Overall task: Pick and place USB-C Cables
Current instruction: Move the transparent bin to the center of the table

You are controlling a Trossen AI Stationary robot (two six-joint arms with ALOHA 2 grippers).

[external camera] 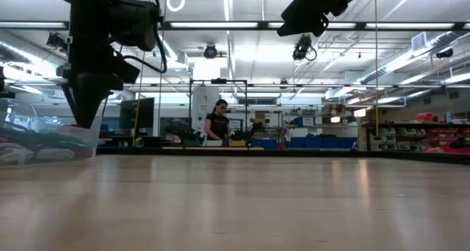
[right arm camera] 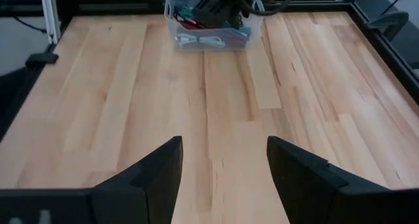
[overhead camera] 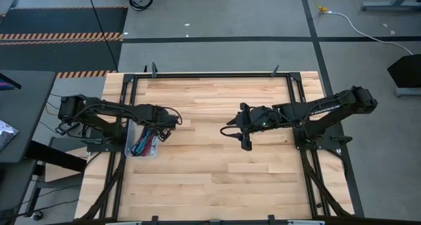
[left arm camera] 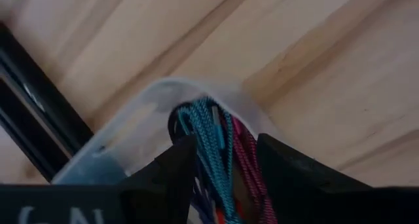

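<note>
The clear plastic tub [overhead camera: 133,138] sits at the table's left side, and the cable bundles [overhead camera: 145,147] lie in it. In the left wrist view a teal bundle [left arm camera: 209,135] and a maroon one [left arm camera: 245,152] lie inside the tub's rim [left arm camera: 163,90]. My left gripper [left arm camera: 226,178] reaches down into the tub, open, a finger on either side of these bundles. My right gripper [overhead camera: 245,141] hovers open above the middle of the bare table, holding nothing. It faces the tub [right arm camera: 213,37]. My left gripper comes from above into the tub with the teal and maroon bundles between its fingers [left arm camera: 177,178]. Whether the fingers touch the bundles cannot be told. The bundles rest in the tub.
The wooden tabletop [overhead camera: 210,166] is framed by black rails [overhead camera: 210,74] along its edges. In the low view the tub [external camera: 44,137] stands at the left under my left gripper [external camera: 84,119]. A person [external camera: 218,122] stands far off in the room behind.
</note>
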